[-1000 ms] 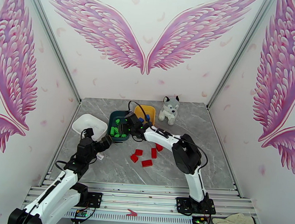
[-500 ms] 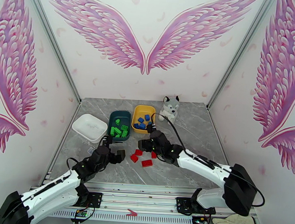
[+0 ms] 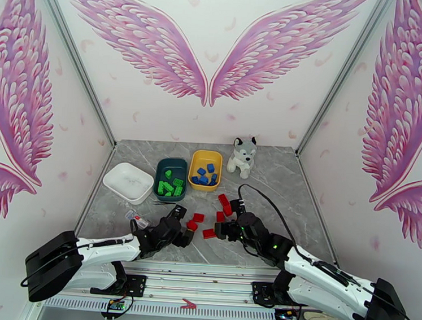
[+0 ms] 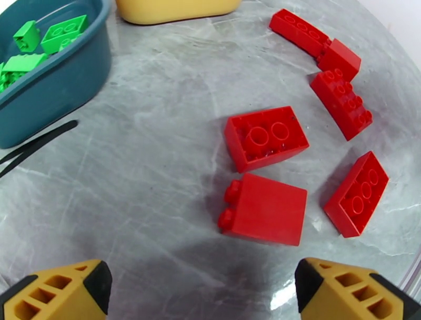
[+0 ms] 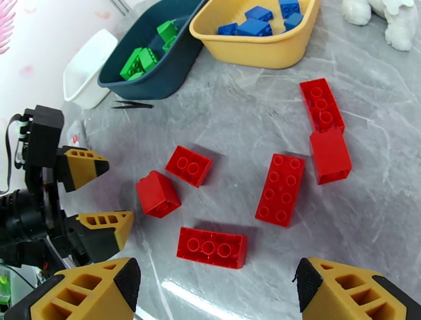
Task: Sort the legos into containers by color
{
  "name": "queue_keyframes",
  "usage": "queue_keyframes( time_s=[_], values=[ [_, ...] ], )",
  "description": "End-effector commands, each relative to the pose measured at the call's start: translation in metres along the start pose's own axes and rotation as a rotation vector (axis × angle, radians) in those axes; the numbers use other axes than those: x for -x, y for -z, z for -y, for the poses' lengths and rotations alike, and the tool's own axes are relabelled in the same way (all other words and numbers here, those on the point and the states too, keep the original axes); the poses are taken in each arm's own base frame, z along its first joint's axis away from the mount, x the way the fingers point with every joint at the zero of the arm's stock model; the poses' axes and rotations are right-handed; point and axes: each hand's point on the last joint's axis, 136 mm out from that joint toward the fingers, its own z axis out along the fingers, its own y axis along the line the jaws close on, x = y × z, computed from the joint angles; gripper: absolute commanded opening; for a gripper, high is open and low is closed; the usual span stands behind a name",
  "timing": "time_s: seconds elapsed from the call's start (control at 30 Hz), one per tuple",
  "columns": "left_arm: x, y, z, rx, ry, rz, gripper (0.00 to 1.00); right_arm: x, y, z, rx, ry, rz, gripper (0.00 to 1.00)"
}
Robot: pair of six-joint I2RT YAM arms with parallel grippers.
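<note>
The top camera looks down from behind; both close wrist cameras share small red studded plastic bricks (image 4: 266, 139) beyond the left pincer (image 4: 200, 284) and the right pincer (image 5: 217, 281).

Grey marble table (image 3: 278, 178) bears three trays (image 3: 128, 183), red legos (image 3: 210, 233) (six loose), husky (image 3: 242, 156), tweezers (image 5: 131, 105).

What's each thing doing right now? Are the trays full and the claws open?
white tray, looks empty
dark teal tray, holds green bricks
yellow tray, holds blue bricks
red bricks, six loose on the table, in no tray
left gripper, open, holding nothing
right gripper, open, holding nothing
plush husky, sitting upright
</note>
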Motion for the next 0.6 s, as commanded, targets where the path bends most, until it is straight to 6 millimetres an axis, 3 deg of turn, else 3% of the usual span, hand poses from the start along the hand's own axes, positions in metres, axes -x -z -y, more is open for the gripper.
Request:
queue_keyframes(
  time_s=[0.0, 0.33, 0.57],
  values=[
    [0.022, -0.004, 0.021, -0.069, -0.032, 0.074, 0.97, -0.013, 0.000, 0.008, -0.022, -0.021, -0.023, 0.84],
    [0.014, -0.040, 0.019, 0.026, -0.085, -0.003, 0.86, -0.016, -0.002, 0.007, -0.011, -0.034, -0.025, 0.85],
    [0.013, -0.047, 0.019, 0.044, -0.083, -0.023, 0.68, -0.018, -0.003, 0.007, -0.011, -0.036, -0.028, 0.84]
  ],
)
